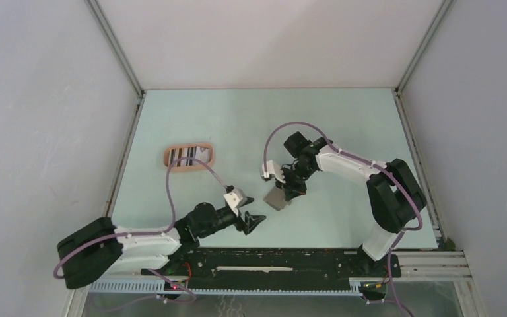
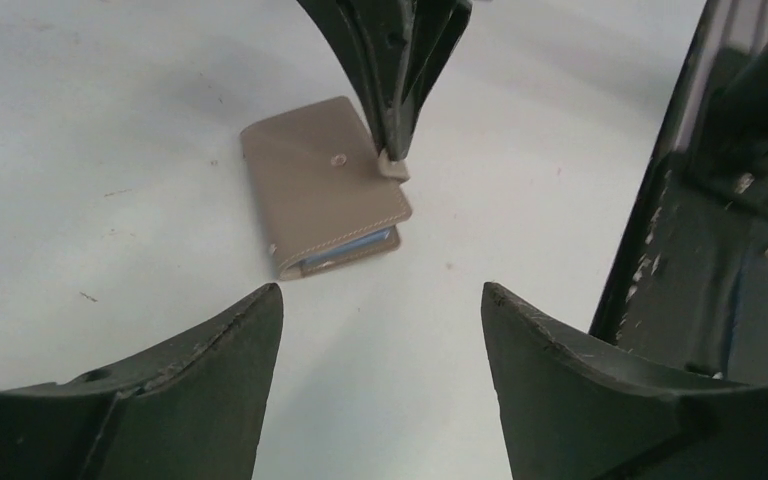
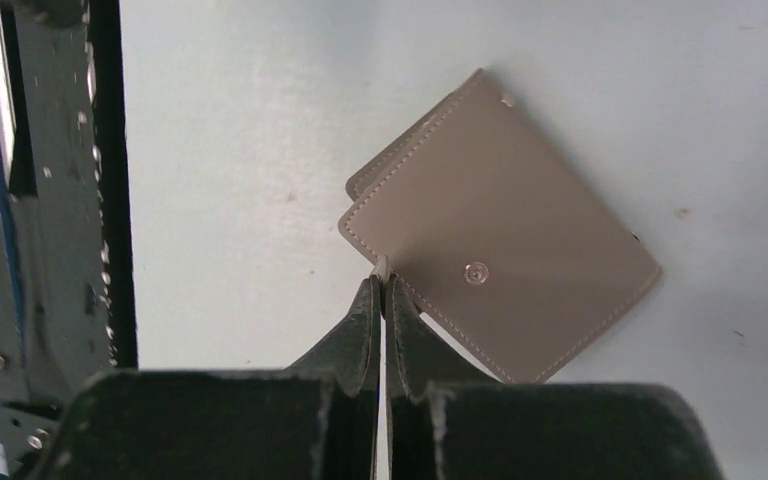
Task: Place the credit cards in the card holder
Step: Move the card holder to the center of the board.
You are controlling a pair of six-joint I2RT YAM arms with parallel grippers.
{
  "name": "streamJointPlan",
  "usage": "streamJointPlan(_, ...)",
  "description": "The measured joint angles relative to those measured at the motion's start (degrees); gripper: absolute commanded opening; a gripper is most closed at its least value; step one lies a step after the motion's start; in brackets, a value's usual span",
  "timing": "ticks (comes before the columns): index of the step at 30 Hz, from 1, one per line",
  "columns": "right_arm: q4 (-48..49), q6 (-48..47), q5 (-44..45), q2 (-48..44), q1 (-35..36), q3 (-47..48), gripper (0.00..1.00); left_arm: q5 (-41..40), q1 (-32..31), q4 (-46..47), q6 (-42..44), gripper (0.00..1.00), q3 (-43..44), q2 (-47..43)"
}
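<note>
A grey-brown folded wallet (image 1: 277, 198) lies on the table near the front middle. My right gripper (image 3: 382, 283) is shut on a small tab at the wallet's edge (image 2: 392, 166), coming down from above. The wallet (image 3: 505, 250) is closed, its snap button facing up. A blue credit card's edge (image 2: 352, 246) shows inside the wallet's open side. My left gripper (image 2: 380, 300) stands open and empty just short of the wallet (image 2: 322, 195), low over the table. The salmon-pink tray sits at the far left with dark and light striped cards (image 1: 187, 156) in it.
A black rail (image 1: 264, 257) runs along the table's near edge, close behind my left gripper (image 1: 253, 222). Grey enclosure walls stand at the left, right and back. Purple cables loop over both arms.
</note>
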Motion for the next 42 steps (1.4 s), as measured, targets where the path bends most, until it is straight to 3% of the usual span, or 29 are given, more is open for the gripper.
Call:
streamJointPlan(6, -0.5, -13.0, 0.8, -2.1, 0.6, -7.1, 0.12, -5.4, -7.0, 10.4, 11.4, 0.78, 0.0, 13.5)
streamJointPlan(15, -1.3, -25.1, 5.4, -8.4, 2.3, -14.8, 0.41, -7.9, -11.3, 28.2, 25.1, 0.76, 0.0, 30.0)
streamJointPlan(26, -2.0, -28.1, 4.1, -13.6, 0.2, -17.9, 0.54, -10.7, -13.2, 32.3, 30.4, 0.77, 5.6, 36.3)
streamJointPlan(33, -4.1, -29.7, 0.3, -15.4, -3.1, -17.9, 0.54, -14.4, -17.4, 32.3, 37.4, 0.77, 10.3, 44.2)
streamJointPlan(42, -4.6, -30.7, -1.4, -15.3, -3.6, -17.9, 0.53, -16.5, -18.4, 32.3, 42.1, 0.74, 13.5, 49.5)
